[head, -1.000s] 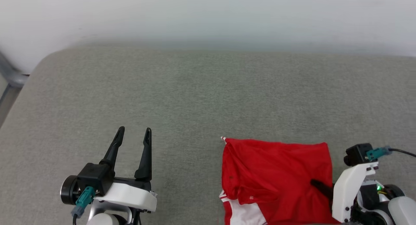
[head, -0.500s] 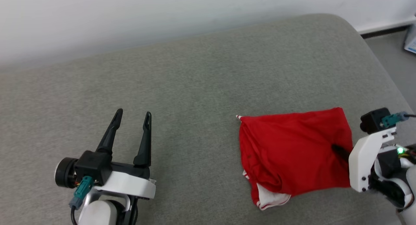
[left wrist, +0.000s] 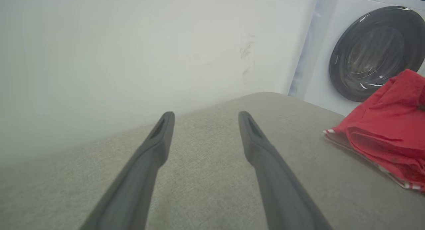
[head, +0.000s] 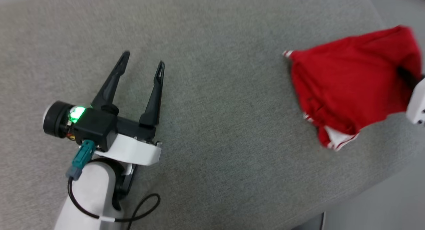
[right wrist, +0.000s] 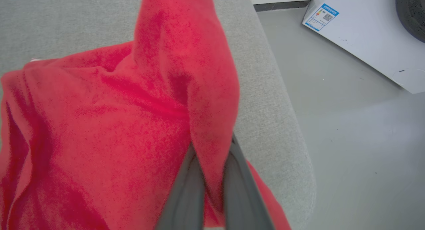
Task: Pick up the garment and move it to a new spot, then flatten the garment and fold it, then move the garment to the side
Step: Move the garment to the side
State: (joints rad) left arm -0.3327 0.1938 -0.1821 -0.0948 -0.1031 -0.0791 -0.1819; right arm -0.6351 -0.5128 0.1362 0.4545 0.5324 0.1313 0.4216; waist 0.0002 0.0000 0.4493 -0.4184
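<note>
Garment (head: 348,87) pinched in R end effector (right wrist: 212,145).

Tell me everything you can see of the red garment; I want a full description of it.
The garment is of soft, knit-looking red fabric, folded into a rumpled bundle. A white part with red-white striped trim peeks out at its lower edge. It lies on the grey cushion, near the cushion's right end. The right tool is shut on a raised fold at the bundle's right side.
</note>
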